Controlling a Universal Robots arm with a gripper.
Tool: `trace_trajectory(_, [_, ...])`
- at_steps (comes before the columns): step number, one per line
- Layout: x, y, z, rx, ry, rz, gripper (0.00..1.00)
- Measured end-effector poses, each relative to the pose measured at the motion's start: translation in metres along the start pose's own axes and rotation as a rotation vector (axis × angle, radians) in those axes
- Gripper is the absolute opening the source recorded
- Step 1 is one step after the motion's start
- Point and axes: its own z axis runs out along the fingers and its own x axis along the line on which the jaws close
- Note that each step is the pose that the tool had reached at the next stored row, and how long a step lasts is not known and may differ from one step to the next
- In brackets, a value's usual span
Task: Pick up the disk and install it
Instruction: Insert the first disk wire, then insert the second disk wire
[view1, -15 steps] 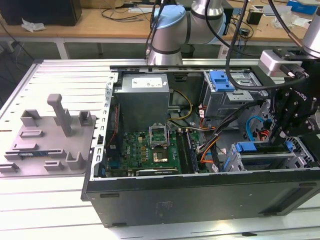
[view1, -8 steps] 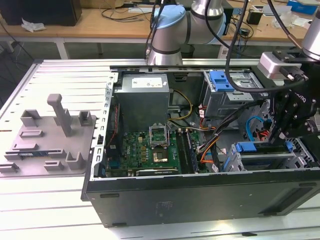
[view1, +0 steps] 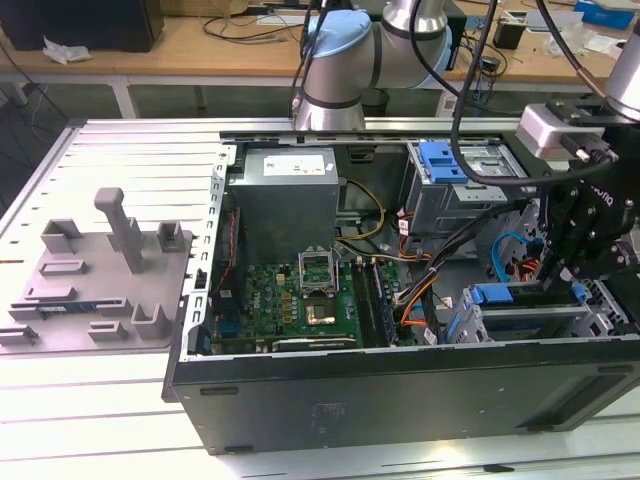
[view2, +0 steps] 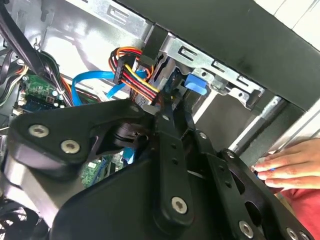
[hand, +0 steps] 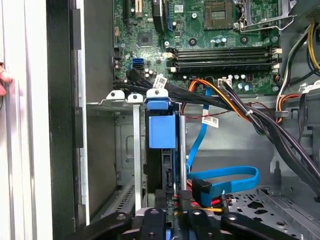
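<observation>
Your gripper (view1: 578, 262) is reaching down into the open computer case (view1: 400, 390), at the drive bay near the exterior view's right. The disk (hand: 162, 150) is standing on edge in a slot of the metal drive cage (hand: 117, 102), its blue carrier handle (hand: 162, 131) facing the camera in the first wrist view. The same blue handle (view1: 492, 294) is showing in the exterior view, just beside the black linkage of your gripper. In the first wrist view the fingers (hand: 172, 212) are sitting narrow at the near end of the disk, and they are opening at its edge; contact itself is partly hidden by the black links. A bundle of red, yellow and orange wires (view2: 135, 75) and a flat blue cable (hand: 225, 175) are lying right next to the fingers. The green circuit board (view1: 300, 295) is sitting well apart, toward the middle of the case. A person's hand (view2: 290, 167) is beyond the outer edge of the case in the second wrist view. The grey plastic fixture (view1: 95, 275) is standing on the tabletop (view1: 90, 420) outside the case, toward the exterior view's left.
</observation>
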Motion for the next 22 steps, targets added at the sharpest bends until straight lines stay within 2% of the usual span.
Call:
trace_trajectory(2, [0.0008,0.0008,-0.0076,-0.0001,-0.0001,0.0,0.24])
trace_trajectory(4, [0.0019,0.0012,-0.0189,0.0001,0.0001,0.0,0.24])
trace_trajectory(11, [0.0033,0.0015,-0.0469,0.0003,0.0023,0.0,0.24])
trace_trajectory(22, [0.0025,0.0015,-0.0487,0.0017,0.0023,0.0,0.24])
